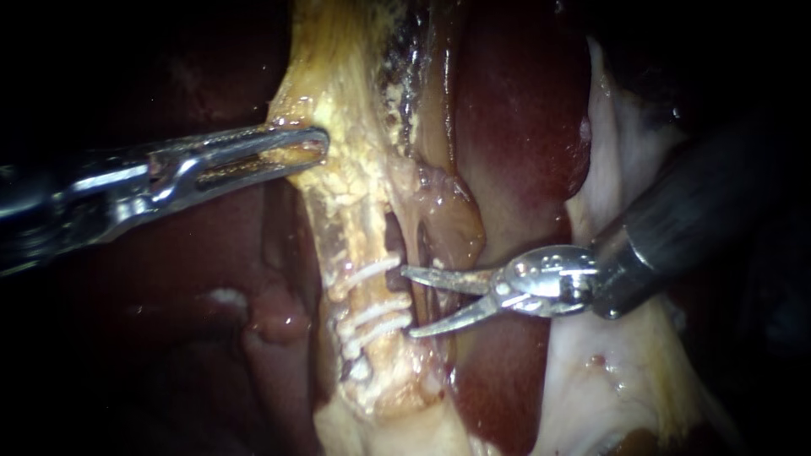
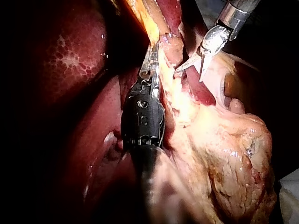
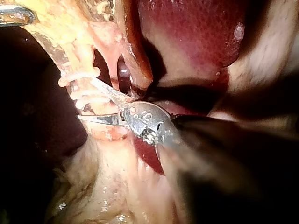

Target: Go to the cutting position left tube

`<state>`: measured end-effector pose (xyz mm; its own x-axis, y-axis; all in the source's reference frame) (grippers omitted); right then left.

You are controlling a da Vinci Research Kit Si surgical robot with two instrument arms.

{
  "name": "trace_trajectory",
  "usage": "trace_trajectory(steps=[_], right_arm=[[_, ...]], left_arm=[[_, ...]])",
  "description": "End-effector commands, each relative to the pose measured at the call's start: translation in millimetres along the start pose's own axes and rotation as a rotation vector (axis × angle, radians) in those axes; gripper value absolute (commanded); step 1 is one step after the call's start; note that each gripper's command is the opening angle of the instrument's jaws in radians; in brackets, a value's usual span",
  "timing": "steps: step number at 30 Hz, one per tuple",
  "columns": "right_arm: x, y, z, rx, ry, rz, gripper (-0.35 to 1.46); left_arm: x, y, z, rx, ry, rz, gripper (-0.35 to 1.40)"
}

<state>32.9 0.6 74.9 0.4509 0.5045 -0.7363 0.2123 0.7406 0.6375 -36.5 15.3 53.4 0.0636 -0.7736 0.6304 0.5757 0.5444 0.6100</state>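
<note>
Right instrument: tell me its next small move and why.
Probably ease the right instrument forward so its open jaws straddle the left tube in the bare gap between the upper clip and the two lower clips. Its tips sit at the tube's edge, not yet around it. The left instrument grips yellowish tissue above.

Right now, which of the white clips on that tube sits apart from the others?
The uppermost clip. A bare stretch of tube separates it from the other two clips, which lie close together just below it.
</note>
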Motion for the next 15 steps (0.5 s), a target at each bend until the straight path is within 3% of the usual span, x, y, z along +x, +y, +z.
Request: trace_trajectory(steps=[1,15], right_arm=[[0.0,0.1,0.0,0.002,-0.005,0.003,1.41],[-0.8,2.2,1.6,0.036,-0.031,0.061,1.39]], left_arm=[[0.0,-0.1,0.0,0.0,0.0,0.001,-0.35],[-0.1,-1.0,-0.5,-0.007,-0.001,0.0,-0.35]])
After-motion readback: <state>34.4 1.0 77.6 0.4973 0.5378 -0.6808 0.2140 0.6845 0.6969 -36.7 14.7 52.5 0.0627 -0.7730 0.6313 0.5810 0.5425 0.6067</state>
